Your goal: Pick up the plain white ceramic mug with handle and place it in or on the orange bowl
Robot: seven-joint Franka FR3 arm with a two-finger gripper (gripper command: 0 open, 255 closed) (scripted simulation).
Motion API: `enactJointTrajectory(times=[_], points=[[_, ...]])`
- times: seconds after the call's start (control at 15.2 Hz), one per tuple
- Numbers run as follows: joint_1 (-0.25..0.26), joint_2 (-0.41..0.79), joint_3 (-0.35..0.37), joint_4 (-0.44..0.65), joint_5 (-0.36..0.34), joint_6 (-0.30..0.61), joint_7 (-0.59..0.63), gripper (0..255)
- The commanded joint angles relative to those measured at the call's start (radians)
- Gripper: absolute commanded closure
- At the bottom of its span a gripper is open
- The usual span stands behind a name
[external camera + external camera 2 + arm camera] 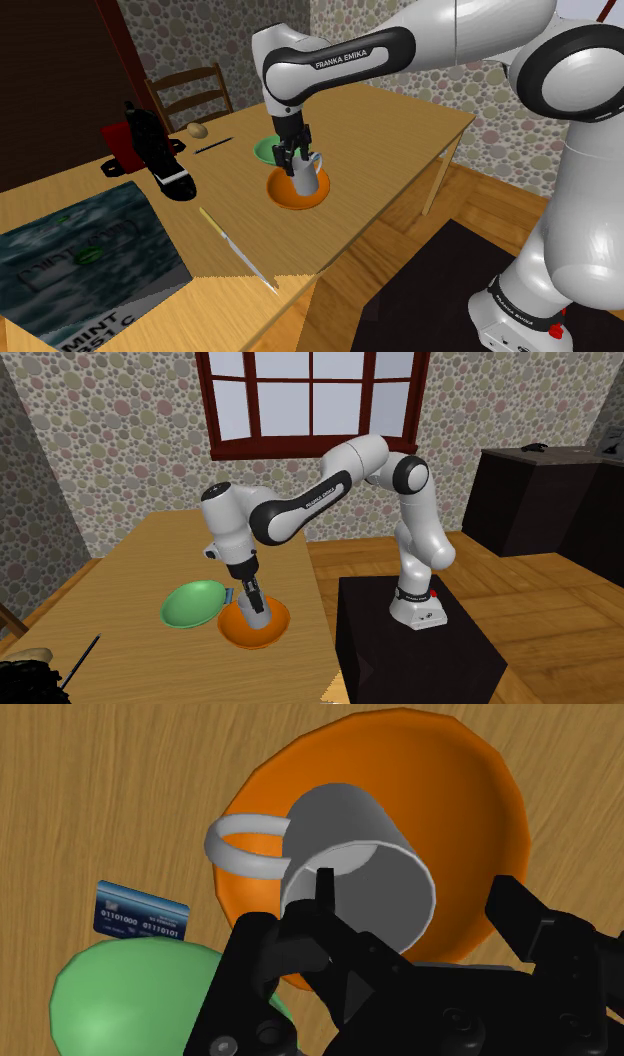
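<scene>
You could read FRANKA EMIKA in white capitals on the dark band of the arm [342, 57], and the same brand, much smaller, on its base [520, 310]. The dark flat packet [80, 260] showed you MINT in black letters. The blue card [142, 911] carried rows of ones and zeros, the upper one reading 01101000.
</scene>
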Motion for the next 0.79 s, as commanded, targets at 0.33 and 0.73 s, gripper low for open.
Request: enactJointTrajectory(times=[0.33,0.73], points=[[0.006,0.015,0.001,0.122,-0.001,-0.107,-0.001,0],[0.008,0.022,0.002,0.158,-0.002,-0.136,-0.001,0]])
